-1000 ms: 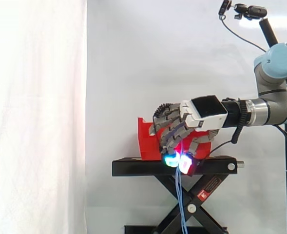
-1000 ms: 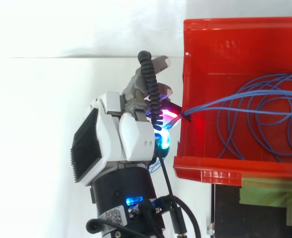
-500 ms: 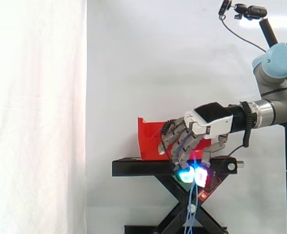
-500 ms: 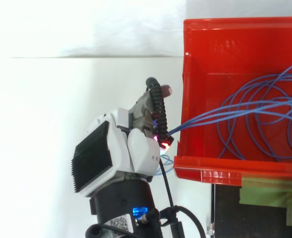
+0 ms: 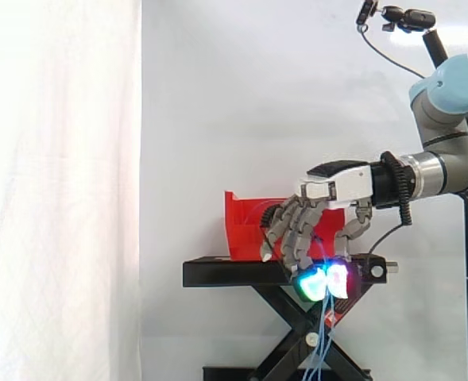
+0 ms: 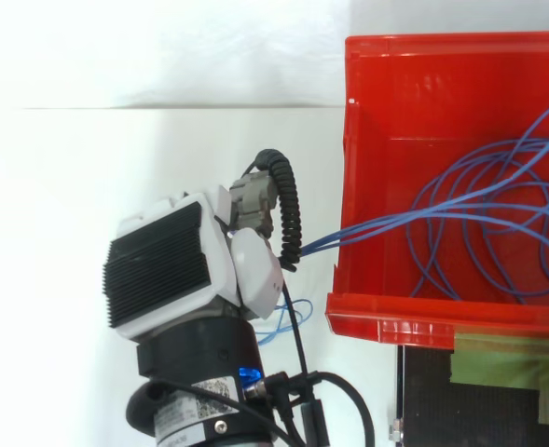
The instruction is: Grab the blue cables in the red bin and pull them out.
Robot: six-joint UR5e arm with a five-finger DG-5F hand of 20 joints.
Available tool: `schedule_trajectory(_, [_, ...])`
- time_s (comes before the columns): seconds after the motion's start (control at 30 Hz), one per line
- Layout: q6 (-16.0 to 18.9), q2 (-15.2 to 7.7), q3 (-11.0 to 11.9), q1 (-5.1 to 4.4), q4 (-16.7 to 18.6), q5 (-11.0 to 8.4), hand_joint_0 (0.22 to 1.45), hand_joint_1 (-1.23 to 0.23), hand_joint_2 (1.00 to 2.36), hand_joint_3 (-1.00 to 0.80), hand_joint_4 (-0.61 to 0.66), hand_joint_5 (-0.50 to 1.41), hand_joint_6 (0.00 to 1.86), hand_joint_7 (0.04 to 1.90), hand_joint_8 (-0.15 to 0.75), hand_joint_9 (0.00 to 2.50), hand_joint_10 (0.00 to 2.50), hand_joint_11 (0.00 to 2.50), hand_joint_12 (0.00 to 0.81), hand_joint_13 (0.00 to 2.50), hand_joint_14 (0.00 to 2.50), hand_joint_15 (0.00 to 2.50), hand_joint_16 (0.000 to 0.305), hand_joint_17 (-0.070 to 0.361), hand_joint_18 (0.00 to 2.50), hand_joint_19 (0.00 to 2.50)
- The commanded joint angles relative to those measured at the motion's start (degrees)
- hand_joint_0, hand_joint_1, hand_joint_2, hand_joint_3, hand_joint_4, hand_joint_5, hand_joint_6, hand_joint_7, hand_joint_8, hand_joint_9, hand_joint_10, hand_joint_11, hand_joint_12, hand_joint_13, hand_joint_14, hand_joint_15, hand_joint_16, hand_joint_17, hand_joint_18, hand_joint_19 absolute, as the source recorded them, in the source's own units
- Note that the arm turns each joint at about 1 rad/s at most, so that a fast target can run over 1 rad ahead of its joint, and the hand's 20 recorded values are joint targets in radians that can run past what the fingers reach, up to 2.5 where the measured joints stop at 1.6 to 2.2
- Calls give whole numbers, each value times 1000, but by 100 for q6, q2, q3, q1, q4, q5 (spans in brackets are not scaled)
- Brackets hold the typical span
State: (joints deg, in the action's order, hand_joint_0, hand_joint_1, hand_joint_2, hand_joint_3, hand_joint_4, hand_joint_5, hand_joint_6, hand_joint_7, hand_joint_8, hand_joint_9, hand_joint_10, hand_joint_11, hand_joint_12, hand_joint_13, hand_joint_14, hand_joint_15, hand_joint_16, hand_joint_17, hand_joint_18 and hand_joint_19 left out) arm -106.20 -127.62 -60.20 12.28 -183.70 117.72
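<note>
You had the one white-shelled hand (image 5: 334, 184) with its fingers curled and clamped on thin blue cables (image 6: 460, 200). A few taut strands crossed the wall of the one glossy red plastic bin (image 6: 386, 317), where round loops lay. The bin stood on one black scissor stand (image 5: 234, 272).

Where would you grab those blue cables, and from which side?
Grab the blue cables where the strands run together over the low open end of the red bin, coming from outside that end. Inside they spread into loose loops. The hand pinches them just outside.
</note>
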Motion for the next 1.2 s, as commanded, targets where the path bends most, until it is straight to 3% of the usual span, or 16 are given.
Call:
schedule_trajectory(0.0, [1976,0,17,-59,-8,-12,864,-810,1000,-1000,47,1089,593,836,210,977,23,672,327,681,17,429,41,93,548,548])
schedule_trajectory(0.07, [2117,0,17,-77,-26,-30,865,-809,1000,-1000,49,1091,595,827,210,977,23,666,326,679,17,435,41,92,548,550])
schedule_trajectory(0.17, [2837,0,17,-138,-34,-179,865,-810,1000,-1000,52,1090,594,827,213,976,23,670,328,681,19,436,41,92,549,554])
schedule_trajectory(0.27, [3189,0,17,-164,-34,-240,865,-809,1000,-1000,52,1090,593,827,212,976,23,674,328,680,17,431,41,92,549,551])
schedule_trajectory(0.3, [3523,0,17,-200,-43,-258,865,-810,1000,-1000,52,1090,593,827,213,977,21,667,327,681,17,433,41,92,549,551])
schedule_trajectory(0.33, [3523,0,17,-200,-43,-258,866,-809,1000,-1000,52,1089,593,827,210,977,21,674,327,680,17,431,41,92,549,553])
schedule_trajectory(0.4, [4217,0,17,-244,-61,-267,865,-810,1000,-1000,52,1089,593,826,212,975,23,667,325,679,17,432,41,92,550,551])
schedule_trajectory(0.43, [4367,0,17,-252,-78,-267,865,-810,1000,-1000,52,1090,592,826,213,977,23,671,325,678,18,435,41,92,549,551])
schedule_trajectory(0.47, [4753,0,17,-279,-157,-267,865,-809,1000,-1000,54,1090,592,827,214,977,21,674,325,678,17,436,41,92,550,551])
schedule_trajectory(0.6, [5632,0,17,-323,-518,-320,865,-811,1000,-1000,52,1090,590,828,211,972,23,665,327,680,17,440,41,92,549,551])
schedule_trajectory(0.8, [6520,0,17,-393,-1036,-460,865,-809,1000,-1000,52,1091,585,831,210,973,21,672,327,680,17,432,41,92,549,551])
schedule_trajectory(0.87, [6995,0,17,-428,-1291,-478,865,-809,1000,-1000,54,1091,585,829,210,972,23,672,325,681,17,428,41,92,549,551])
schedule_trajectory(1.03, [7706,0,17,-446,-1590,-451,866,-811,1000,-1000,47,1092,582,833,211,972,25,671,326,679,17,440,41,92,549,551])
schedule_trajectory(1.07, [7706,0,17,-455,-1590,-451,866,-811,1000,-1000,54,1091,582,833,210,973,21,673,325,680,17,436,41,92,549,559])
schedule_trajectory(1.1, [8084,0,17,-472,-1783,-443,866,-811,1000,-1000,54,1091,582,832,212,975,21,669,326,678,19,439,41,92,550,551])
schedule_trajectory(1.17, [8287,0,17,-472,-1898,-434,866,-811,1000,-1000,55,1091,581,832,213,975,21,673,326,680,17,431,41,92,550,551])
